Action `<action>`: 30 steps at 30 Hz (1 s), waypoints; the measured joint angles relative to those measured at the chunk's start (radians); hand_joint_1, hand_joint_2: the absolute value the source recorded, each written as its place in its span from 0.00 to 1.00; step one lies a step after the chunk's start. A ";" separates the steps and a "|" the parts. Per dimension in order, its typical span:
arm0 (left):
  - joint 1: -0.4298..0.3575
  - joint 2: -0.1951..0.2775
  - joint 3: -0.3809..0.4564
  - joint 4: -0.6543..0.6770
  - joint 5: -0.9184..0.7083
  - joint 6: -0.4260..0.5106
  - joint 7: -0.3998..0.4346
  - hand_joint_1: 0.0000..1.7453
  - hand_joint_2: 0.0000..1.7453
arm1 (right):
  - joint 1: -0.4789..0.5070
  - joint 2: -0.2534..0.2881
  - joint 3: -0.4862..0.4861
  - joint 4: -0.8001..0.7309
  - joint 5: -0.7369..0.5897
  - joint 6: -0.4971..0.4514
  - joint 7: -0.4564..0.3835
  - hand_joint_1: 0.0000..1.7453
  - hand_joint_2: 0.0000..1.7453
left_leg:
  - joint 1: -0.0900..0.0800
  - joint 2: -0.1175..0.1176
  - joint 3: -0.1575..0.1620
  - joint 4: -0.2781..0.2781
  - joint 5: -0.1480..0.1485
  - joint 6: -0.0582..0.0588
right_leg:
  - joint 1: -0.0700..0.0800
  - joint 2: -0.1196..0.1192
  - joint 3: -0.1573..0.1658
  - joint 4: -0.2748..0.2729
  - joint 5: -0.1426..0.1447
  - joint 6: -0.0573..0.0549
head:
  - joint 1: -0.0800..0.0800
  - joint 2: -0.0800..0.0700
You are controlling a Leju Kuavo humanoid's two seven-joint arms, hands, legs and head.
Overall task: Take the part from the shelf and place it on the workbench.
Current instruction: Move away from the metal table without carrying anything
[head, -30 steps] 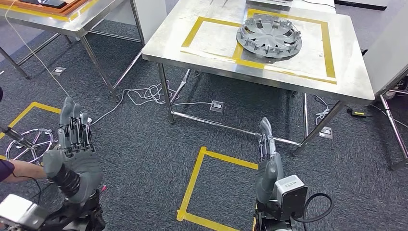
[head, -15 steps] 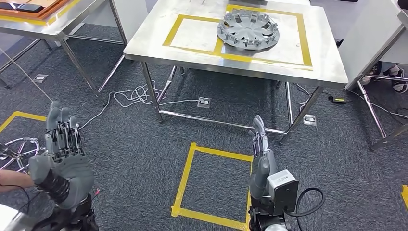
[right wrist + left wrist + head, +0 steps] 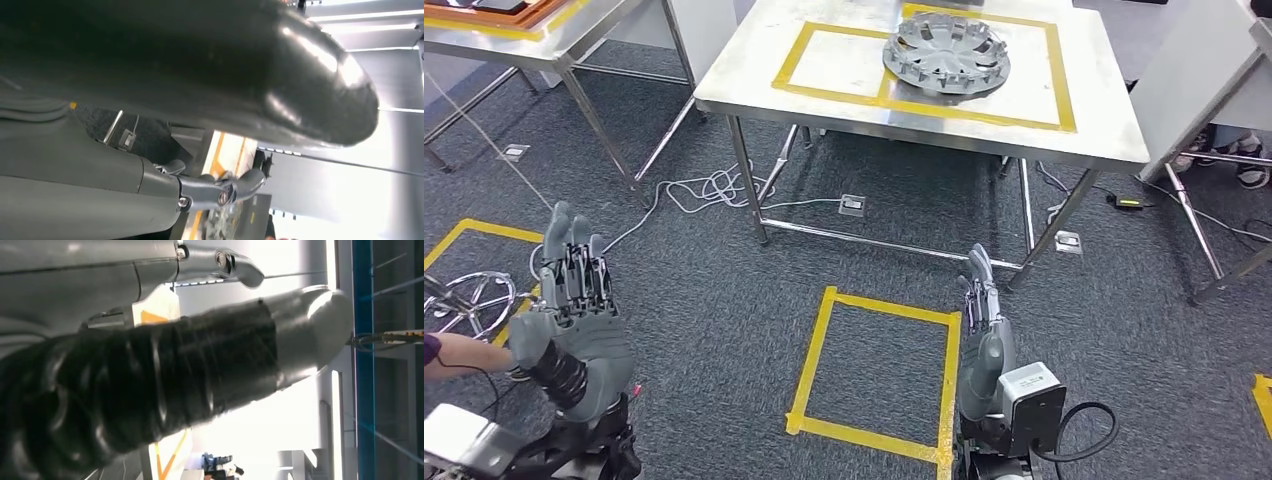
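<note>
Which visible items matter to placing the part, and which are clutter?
Job:
grey wheel cover
steel workbench
left hand
right hand

Lying about:
white cable
chrome wire rim
yellow floor square

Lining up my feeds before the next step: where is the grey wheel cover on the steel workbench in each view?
Head view: the wheel cover lies on the workbench, top centre, inside the yellow tape.
Left wrist view: not in it.
Right wrist view: possibly a blurred grey patch beside the tape; too unclear to confirm.
Shared landmark: the yellow tape, in the head and right wrist views.
</note>
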 joint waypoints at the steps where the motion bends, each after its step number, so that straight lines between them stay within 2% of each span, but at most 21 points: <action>1: 0.000 0.000 0.000 0.000 0.000 0.000 0.000 0.00 0.00 | 0.000 0.000 -0.001 0.000 0.000 0.000 0.000 0.00 0.00 | 0.001 0.003 -0.001 -0.002 0.004 -0.007 | 0.003 0.003 -0.003 -0.002 0.006 -0.004 | 0.000 0.000; 3: 0.000 0.000 0.000 0.000 0.000 0.000 0.000 0.00 0.00 | 0.001 0.000 -0.002 0.000 0.000 0.000 -0.001 0.00 0.00 | 0.003 0.001 -0.007 0.000 0.002 -0.020 | -0.001 0.009 0.002 -0.015 0.023 -0.015 | 0.002 0.000; 4: 0.000 0.001 0.001 0.000 0.000 0.000 0.000 0.00 0.00 | 0.001 0.001 -0.002 0.000 0.000 0.000 -0.001 0.00 0.00 | 0.004 -0.006 -0.017 0.018 -0.016 -0.026 | -0.005 0.010 0.004 -0.022 0.034 -0.021 | -0.001 0.000; 5: 0.000 0.001 0.001 0.000 0.000 0.000 0.000 0.00 0.00 | 0.001 0.001 -0.002 0.000 0.000 0.000 -0.001 0.00 0.00 | 0.005 -0.014 -0.035 0.057 -0.047 -0.031 | -0.009 0.011 0.004 -0.028 0.044 -0.025 | -0.006 0.000; 7: 0.001 0.001 0.001 0.000 0.000 0.000 0.000 0.00 0.00 | 0.001 0.001 -0.002 0.000 0.000 0.000 -0.001 0.00 0.00 | 0.009 -0.027 -0.081 0.184 -0.122 -0.040 | -0.010 0.015 -0.009 -0.027 0.057 -0.029 | -0.020 0.000; 8: 0.001 0.001 0.001 0.001 0.000 0.000 0.000 0.00 0.00 | 0.002 0.002 -0.002 0.000 0.001 0.000 -0.001 0.00 0.00 | 0.011 -0.028 -0.097 0.237 -0.145 -0.044 | -0.010 0.018 -0.018 -0.024 0.061 -0.028 | -0.025 0.000; 9: 0.001 0.002 0.001 0.001 0.000 0.000 0.000 0.00 0.00 | 0.003 0.002 -0.002 0.001 0.002 0.000 -0.001 0.00 0.00 | 0.012 -0.028 -0.100 0.262 -0.151 -0.047 | -0.010 0.021 -0.027 -0.021 0.065 -0.026 | -0.028 0.000; 10: 0.001 0.002 0.001 0.001 0.000 0.000 0.000 0.00 0.00 | 0.003 0.002 -0.003 0.001 0.005 0.000 -0.001 0.00 0.00 | 0.013 -0.028 -0.083 0.248 -0.140 -0.049 | -0.011 0.025 -0.035 -0.016 0.068 -0.024 | -0.031 0.000; 12: 0.001 0.003 0.001 0.001 0.000 0.000 0.001 0.00 0.00 | 0.006 0.002 -0.005 0.001 0.013 0.000 -0.001 0.00 0.00 | 0.017 -0.034 -0.007 0.130 -0.096 -0.048 | -0.012 0.032 -0.047 -0.004 0.071 -0.018 | -0.038 0.000; 14: 0.001 0.004 0.001 0.000 -0.001 0.000 0.001 0.00 0.00 | 0.010 0.002 -0.013 0.000 0.024 0.000 -0.003 0.00 0.00 | 0.017 -0.046 0.055 0.030 -0.078 -0.041 | -0.010 0.039 -0.059 0.008 0.073 -0.008 | -0.044 0.000; 15: 0.000 0.004 0.001 -0.001 -0.001 0.000 0.002 0.00 0.00 | 0.012 0.002 -0.018 -0.002 0.029 0.000 -0.004 0.00 0.00 | 0.016 -0.051 0.066 0.013 -0.080 -0.035 | -0.010 0.041 -0.065 0.012 0.075 -0.002 | -0.044 0.000; 18: 0.001 0.004 0.002 -0.003 -0.004 0.001 0.005 0.00 0.00 | 0.031 0.004 -0.041 -0.013 0.049 0.000 -0.006 0.00 0.00 | 0.013 -0.045 0.061 0.012 -0.067 -0.012 | -0.013 0.043 -0.080 0.019 0.080 0.018 | -0.041 0.000; 20: 0.003 0.005 0.002 -0.004 -0.008 0.003 0.009 0.00 0.00 | 0.050 0.004 -0.064 -0.025 0.065 -0.001 -0.008 0.00 0.00 | 0.016 -0.039 0.054 0.008 -0.056 0.003 | -0.015 0.039 -0.107 0.074 0.037 0.028 | -0.031 0.000; 22: 0.009 0.005 0.004 -0.005 -0.012 0.004 0.012 0.00 0.00 | 0.067 0.005 -0.087 -0.036 0.078 -0.001 -0.011 0.00 0.00 | 0.013 -0.034 0.042 0.008 -0.047 0.010 | -0.017 0.032 -0.152 0.197 -0.039 0.036 | -0.014 0.000; 23: 0.012 0.005 0.005 -0.006 -0.013 0.005 0.014 0.00 0.00 | 0.077 0.005 -0.098 -0.041 0.082 -0.001 -0.014 0.00 0.00 | 0.011 -0.031 0.035 0.009 -0.043 0.012 | -0.018 0.031 -0.170 0.255 -0.067 0.037 | -0.009 0.000; 24: 0.016 0.006 0.006 -0.006 -0.013 0.005 0.015 0.00 0.00 | 0.088 0.006 -0.108 -0.046 0.086 -0.001 -0.018 0.00 0.00 | 0.009 -0.028 0.027 0.010 -0.039 0.012 | -0.018 0.030 -0.175 0.288 -0.078 0.036 | -0.006 0.000; 25: 0.018 0.006 0.007 -0.006 -0.013 0.005 0.017 0.00 0.00 | 0.098 0.006 -0.117 -0.051 0.089 -0.001 -0.022 0.00 0.00 | 0.006 -0.027 0.020 0.012 -0.035 0.012 | -0.018 0.029 -0.163 0.283 -0.073 0.034 | -0.003 0.000; 26: 0.019 0.006 0.008 -0.006 -0.012 0.005 0.018 0.00 0.00 | 0.106 0.006 -0.125 -0.057 0.093 -0.001 -0.025 0.00 0.00 | 0.004 -0.025 0.014 0.013 -0.031 0.012 | -0.016 0.028 -0.133 0.241 -0.053 0.028 | 0.000 0.000; 28: 0.019 0.006 0.009 -0.006 -0.008 0.002 0.019 0.00 0.00 | 0.115 0.005 -0.140 -0.069 0.105 -0.001 -0.028 0.00 0.00 | 0.001 -0.022 0.006 0.015 -0.023 0.009 | -0.009 0.022 -0.050 0.104 -0.014 0.011 | 0.006 0.000; 29: 0.018 0.006 0.009 -0.006 -0.003 -0.002 0.019 0.00 0.00 | 0.119 0.006 -0.146 -0.077 0.113 -0.001 -0.029 0.00 0.00 | 0.000 -0.020 0.003 0.015 -0.019 0.006 | -0.005 0.018 -0.022 0.051 -0.004 0.003 | 0.007 0.000; 30: 0.018 0.006 0.010 -0.006 0.002 -0.006 0.018 0.00 0.00 | 0.124 0.006 -0.152 -0.084 0.120 -0.001 -0.029 0.00 0.00 | 0.000 -0.018 0.000 0.015 -0.014 0.001 | 0.000 0.015 -0.009 0.022 -0.002 -0.003 | 0.007 0.000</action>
